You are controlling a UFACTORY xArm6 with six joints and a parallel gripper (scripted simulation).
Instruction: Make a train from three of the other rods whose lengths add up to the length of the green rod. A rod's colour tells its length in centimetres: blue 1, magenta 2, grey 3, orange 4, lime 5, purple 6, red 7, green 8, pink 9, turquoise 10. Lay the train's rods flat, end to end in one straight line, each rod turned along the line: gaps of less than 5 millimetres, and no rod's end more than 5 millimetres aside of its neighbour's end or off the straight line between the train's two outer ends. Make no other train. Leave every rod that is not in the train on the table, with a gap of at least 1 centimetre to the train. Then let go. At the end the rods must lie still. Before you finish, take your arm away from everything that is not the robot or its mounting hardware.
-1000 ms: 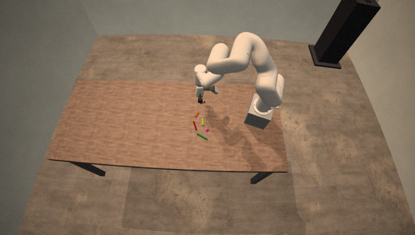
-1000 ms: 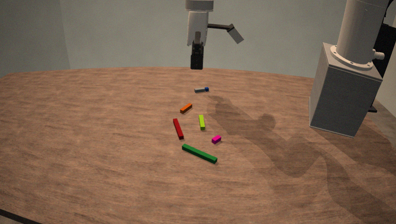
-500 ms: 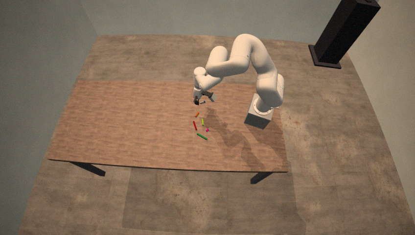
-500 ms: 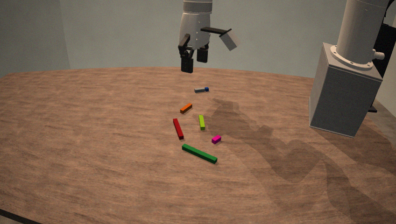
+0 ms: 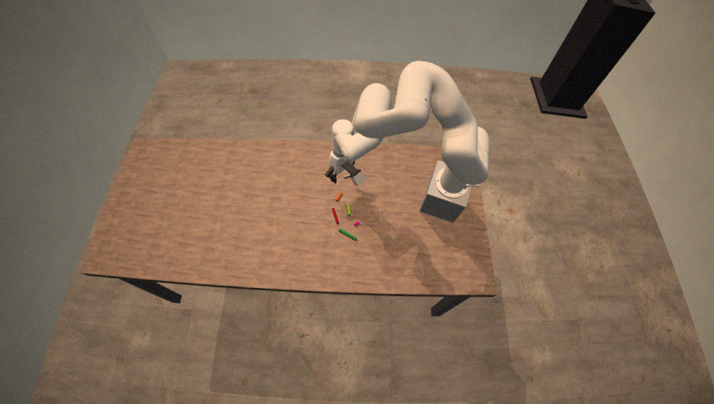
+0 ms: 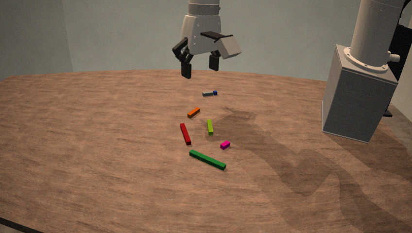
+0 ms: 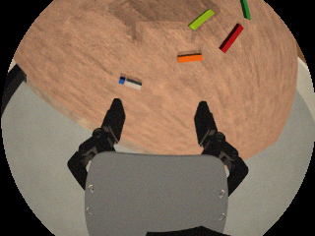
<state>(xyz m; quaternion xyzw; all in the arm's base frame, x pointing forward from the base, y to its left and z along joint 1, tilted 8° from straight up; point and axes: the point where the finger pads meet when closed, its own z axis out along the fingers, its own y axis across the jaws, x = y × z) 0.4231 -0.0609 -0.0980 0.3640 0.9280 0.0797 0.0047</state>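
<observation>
The gripper (image 5: 343, 176) (image 6: 199, 70) (image 7: 159, 107) is open above the table (image 5: 225, 215) (image 6: 101, 161) (image 7: 162, 118), with nothing inside. The grey rod (image 6: 207, 93) (image 7: 133, 84) and the blue rod (image 6: 214, 92) (image 7: 122, 80) lie end to end; the orange rod (image 5: 338, 196) (image 6: 193, 112) (image 7: 190, 58) lies apart, nearer to the lime rod (image 5: 347, 234) (image 6: 207, 159) (image 7: 245, 9).

The table (image 5: 200, 209) (image 6: 115, 173) (image 7: 157, 108) looks like wood, its streaked brown grain having a matt finish. Beside the table's right end as the top view shows it, the arm's base block (image 5: 437, 207) (image 6: 358, 104) looks matt grey and finely speckled, and the white arm (image 5: 453, 102) (image 6: 372, 31) rising above the table looks smooth, like satin plastic or painted metal. On the table, the green rod (image 5: 347, 234) (image 6: 207, 159) (image 7: 245, 9) looks smooth and plain, its material impossible to tell.
</observation>
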